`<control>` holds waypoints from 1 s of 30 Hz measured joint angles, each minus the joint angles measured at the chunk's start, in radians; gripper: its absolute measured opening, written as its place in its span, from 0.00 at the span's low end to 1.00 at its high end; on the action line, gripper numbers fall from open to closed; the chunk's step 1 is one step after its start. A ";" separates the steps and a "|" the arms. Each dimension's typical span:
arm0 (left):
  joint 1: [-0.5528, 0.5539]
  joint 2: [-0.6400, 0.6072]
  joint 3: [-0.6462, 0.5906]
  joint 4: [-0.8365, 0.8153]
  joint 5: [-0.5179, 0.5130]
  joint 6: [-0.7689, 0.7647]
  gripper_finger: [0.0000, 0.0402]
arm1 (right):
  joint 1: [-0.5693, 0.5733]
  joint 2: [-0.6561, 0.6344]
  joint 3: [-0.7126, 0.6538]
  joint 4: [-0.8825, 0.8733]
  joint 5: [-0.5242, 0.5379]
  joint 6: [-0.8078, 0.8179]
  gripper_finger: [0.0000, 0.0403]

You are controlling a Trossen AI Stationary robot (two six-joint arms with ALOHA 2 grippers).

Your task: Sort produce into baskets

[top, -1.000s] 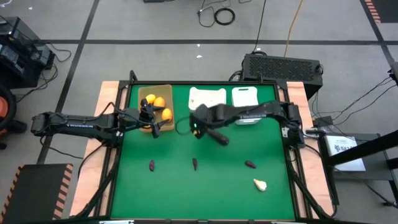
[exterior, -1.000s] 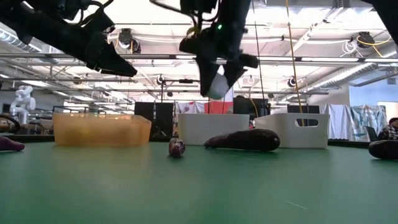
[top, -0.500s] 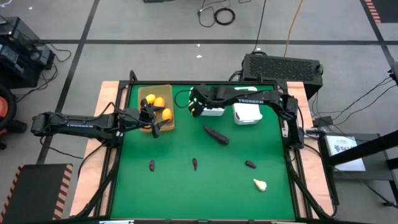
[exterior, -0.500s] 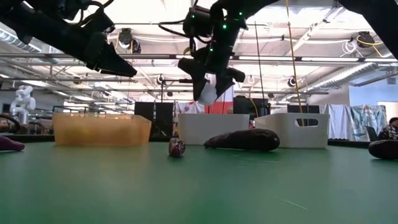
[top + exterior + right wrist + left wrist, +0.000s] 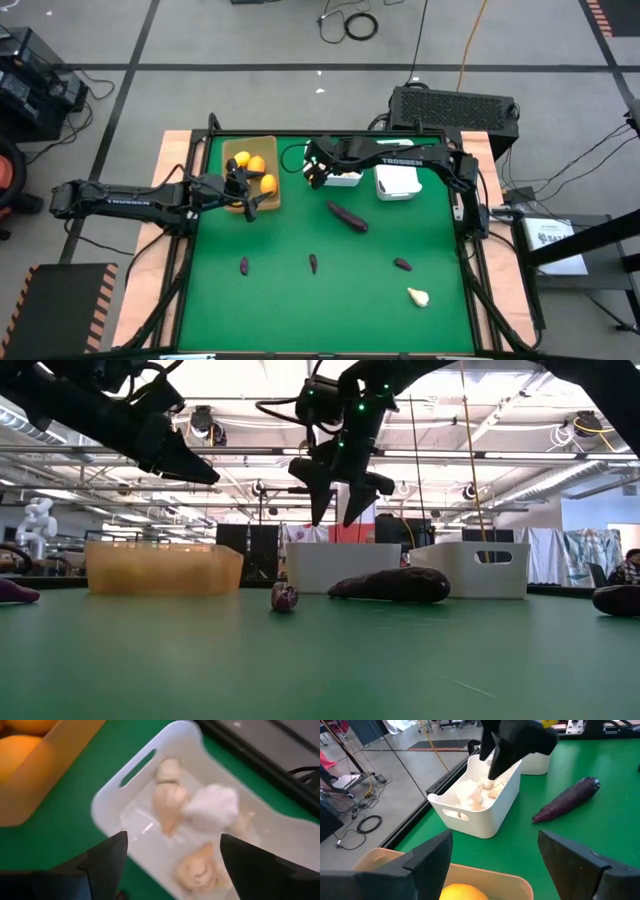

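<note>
The right gripper (image 5: 313, 172) is held above the left end of the middle white rounded-corner plastic bin (image 5: 345, 180), near the far edge of the green-topped table (image 5: 300, 310); its fingers are spread apart and nothing is held between them. In that bin several small white garlic-like bulbs (image 5: 172, 800) are seen lying together. The second white plastic bin (image 5: 397, 183) is set just beside it, toward the far right corner.

The left gripper (image 5: 243, 190) is held over the tan-brown rectangular tray (image 5: 270, 143) at the far left corner, with its fingers parted and empty. Round orange-yellow fruits (image 5: 256, 166) are contained in that tray.

On the table, a long dark purple eggplant-like piece (image 5: 348, 216) is laid in front of the middle bin, apart from it. Nearer the front edge, three small dark purple pieces are spread in a row, well apart: one toward the left (image 5: 244, 265), one in the middle (image 5: 313, 263), one toward the right (image 5: 402, 265). One white garlic-like bulb (image 5: 418, 296) is left alone near the front right corner.
</note>
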 joint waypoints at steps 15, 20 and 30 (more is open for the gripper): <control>0.000 0.000 0.000 0.000 0.004 -0.001 0.75 | 0.218 -0.004 0.000 -0.023 -0.321 0.189 0.77; 0.000 0.000 0.000 0.000 0.005 -0.001 0.75 | 0.353 -0.005 0.000 -0.041 -0.326 0.311 0.77; 0.000 0.000 0.000 0.008 0.005 -0.007 0.75 | 0.553 -0.006 0.000 -0.060 -0.317 0.529 0.77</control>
